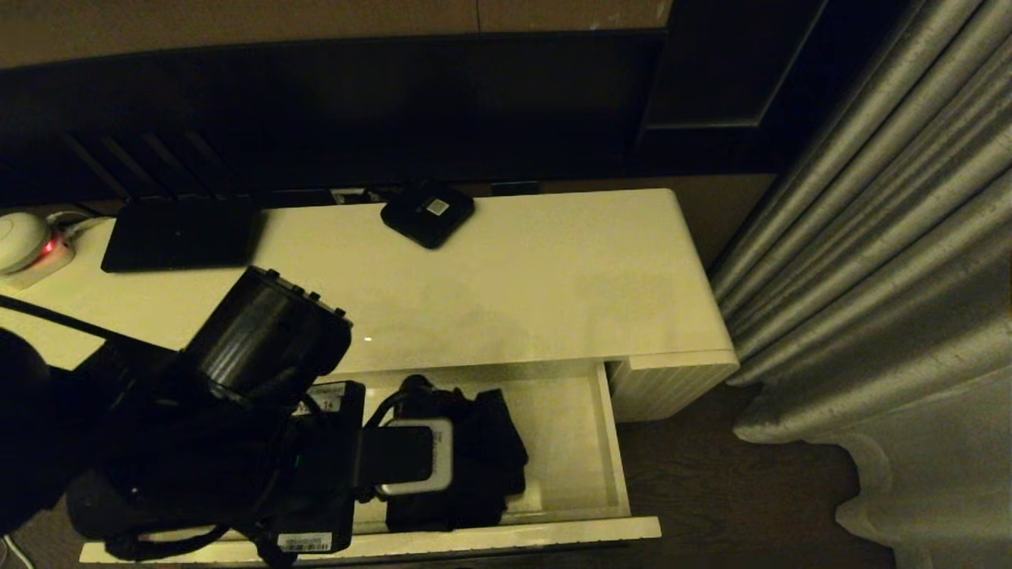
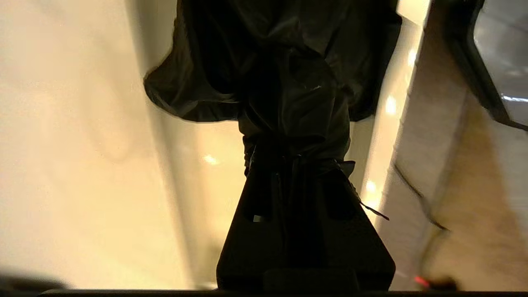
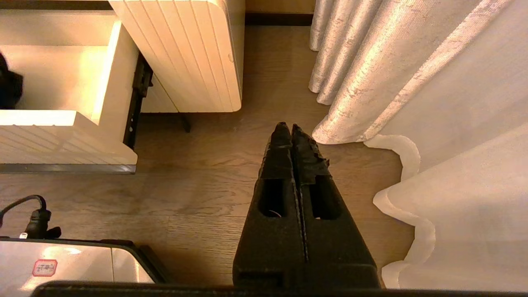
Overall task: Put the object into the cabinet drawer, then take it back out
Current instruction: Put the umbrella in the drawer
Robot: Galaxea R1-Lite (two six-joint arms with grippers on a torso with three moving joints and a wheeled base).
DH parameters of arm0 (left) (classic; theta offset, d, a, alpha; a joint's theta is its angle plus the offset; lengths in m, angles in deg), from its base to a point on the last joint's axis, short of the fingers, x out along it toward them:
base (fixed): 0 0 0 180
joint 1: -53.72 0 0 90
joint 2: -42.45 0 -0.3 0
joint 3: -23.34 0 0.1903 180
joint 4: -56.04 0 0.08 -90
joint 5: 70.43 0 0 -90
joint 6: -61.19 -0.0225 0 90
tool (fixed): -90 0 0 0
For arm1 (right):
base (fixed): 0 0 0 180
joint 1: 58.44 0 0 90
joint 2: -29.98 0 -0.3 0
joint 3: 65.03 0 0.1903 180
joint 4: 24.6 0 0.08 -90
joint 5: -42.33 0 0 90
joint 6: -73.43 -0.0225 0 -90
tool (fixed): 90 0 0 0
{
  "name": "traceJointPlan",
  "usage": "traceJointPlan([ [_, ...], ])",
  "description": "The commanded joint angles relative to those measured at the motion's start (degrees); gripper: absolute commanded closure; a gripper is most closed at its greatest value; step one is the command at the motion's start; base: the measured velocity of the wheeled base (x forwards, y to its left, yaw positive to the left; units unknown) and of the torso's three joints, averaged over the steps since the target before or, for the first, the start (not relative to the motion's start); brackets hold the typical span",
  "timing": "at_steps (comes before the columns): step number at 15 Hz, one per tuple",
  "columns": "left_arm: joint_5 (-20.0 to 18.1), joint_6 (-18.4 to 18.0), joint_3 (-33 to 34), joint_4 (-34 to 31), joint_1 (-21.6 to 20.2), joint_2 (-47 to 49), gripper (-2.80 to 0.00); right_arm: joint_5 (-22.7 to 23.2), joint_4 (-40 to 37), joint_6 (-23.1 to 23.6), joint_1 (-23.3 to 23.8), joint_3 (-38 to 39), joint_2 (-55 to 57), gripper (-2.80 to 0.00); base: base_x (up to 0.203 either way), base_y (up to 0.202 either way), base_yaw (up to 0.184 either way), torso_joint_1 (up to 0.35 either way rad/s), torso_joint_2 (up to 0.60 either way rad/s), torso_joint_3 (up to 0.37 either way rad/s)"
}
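Inside the one open cabinet drawer (image 1: 585,442) lies one black umbrella (image 1: 482,450), clenched in the left claw (image 2: 295,173). Right claw (image 3: 292,134) hangs closed, empty. No writing is legible.

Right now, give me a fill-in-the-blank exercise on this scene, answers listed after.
1. The cabinet drawer is pulled ____.
2. The left gripper is shut on the black ____.
3. The umbrella is over the inside of the ____.
4. The right gripper, closed and holding nothing, hangs over the floor beside the silvery ____.

Missing words: open; umbrella; drawer; curtain.
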Motion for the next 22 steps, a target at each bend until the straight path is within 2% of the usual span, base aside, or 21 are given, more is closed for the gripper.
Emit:
traceJointPlan([
  [1,0.11,0.85,4.11,1.40,-2.91,0.39,0.00,0.05,-0.03,0.00,-0.02,0.01,0.06,0.00,0.000,0.000,0.000,0.000,0.00,0.000],
  [5,-0.19,1.68,9.09,3.44,-8.15,0.41,0.00,0.05,0.04,0.00,-0.02,0.00,0.06,0.00,0.000,0.000,0.000,0.000,0.00,0.000],
  [9,-0.25,1.59,13.76,9.00,-11.06,2.57,0.00,0.05,0.04,0.00,-0.02,0.00,0.06,0.00,0.000,0.000,0.000,0.000,0.00,0.000],
  [15,0.29,1.50,14.27,14.65,-14.74,5.14,0.00,0.05,-0.04,0.00,-0.02,0.00,0.06,0.00,0.000,0.000,0.000,0.000,0.00,0.000],
  [16,0.20,1.52,14.05,14.67,-14.84,5.02,-1.48,0.05,0.04,0.00,-0.02,0.00,0.06,0.00,0.000,0.000,0.000,0.000,0.00,0.000],
  [17,0.16,1.72,13.47,15.13,-14.96,4.66,-2.80,0.05,-0.04,0.00,-0.02,0.00,0.06,0.00,0.000,0.000,0.000,0.000,0.00,0.000],
  [20,-0.15,2.10,13.29,19.12,-15.26,3.42,-2.80,0.05,0.04,0.00,-0.02,0.06,0.06,0.00,0.000,0.000,0.000,0.000,0.00,0.000],
  [22,-0.06,2.21,13.30,19.22,-15.26,2.50,-2.80,0.05,-0.04,0.00,-0.02,0.09,0.06,0.00,0.000,0.000,0.000,0.000,0.00,0.000],
])
